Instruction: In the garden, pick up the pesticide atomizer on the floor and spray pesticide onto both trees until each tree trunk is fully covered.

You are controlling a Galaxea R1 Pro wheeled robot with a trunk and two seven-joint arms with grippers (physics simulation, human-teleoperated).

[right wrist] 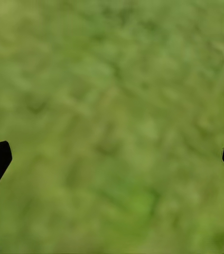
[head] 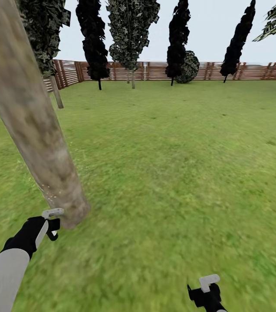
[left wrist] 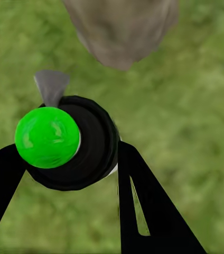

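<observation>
The black, green-capped pesticide atomizer [left wrist: 70, 143] is clamped in the left gripper [left wrist: 72, 159], near the base of the thick, mottled beige-grey tree trunk [head: 29, 117] at near left. Fine spray is seen at the trunk (coverage judged unfinished). The right gripper [right wrist: 112, 153] is spread wide, empty.

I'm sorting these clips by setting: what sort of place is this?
An outdoor garden, by the look of it: a wide green lawn, a brown slatted wooden fence along its far edge, and trees, one with a thick pale trunk close by.
</observation>
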